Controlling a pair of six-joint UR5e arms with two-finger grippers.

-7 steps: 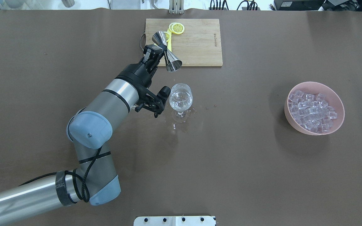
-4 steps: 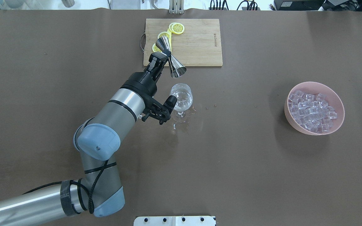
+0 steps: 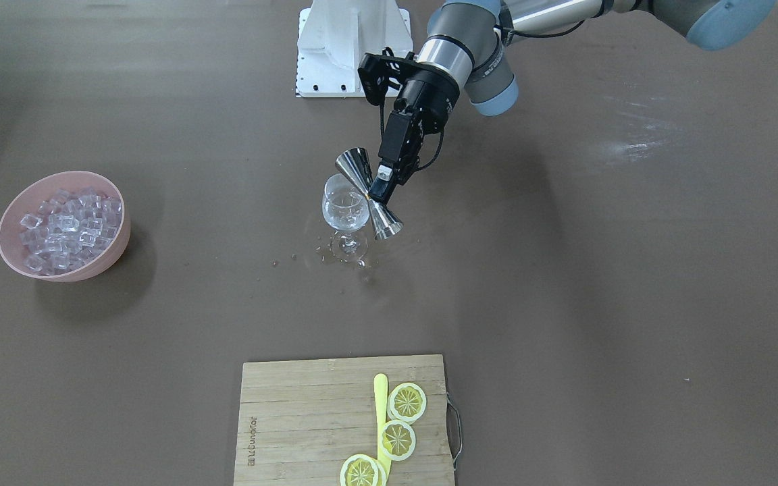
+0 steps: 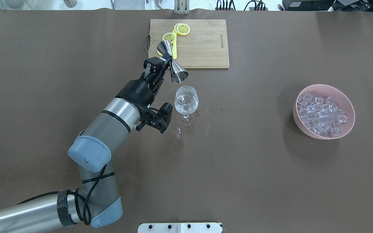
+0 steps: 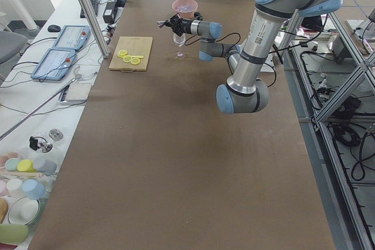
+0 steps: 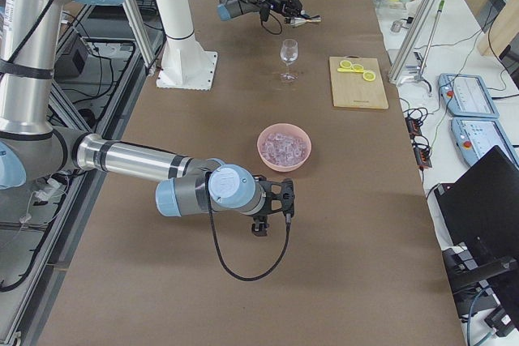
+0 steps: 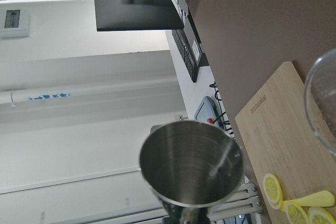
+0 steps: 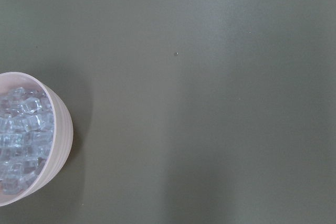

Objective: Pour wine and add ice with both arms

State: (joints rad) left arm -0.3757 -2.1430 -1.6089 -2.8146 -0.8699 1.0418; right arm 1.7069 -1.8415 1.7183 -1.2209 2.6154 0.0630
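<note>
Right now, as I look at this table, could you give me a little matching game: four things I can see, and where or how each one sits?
Things:
1. metal jigger
2. wine glass
3. ice cubes
4. lemon slices

Places:
A. lying on the wooden board
B. heaped in the pink bowl
C. clamped, tilted, in the left end effector
D. standing upright on the table

Pairs: 1-C, 2-D, 3-B, 4-A.
</note>
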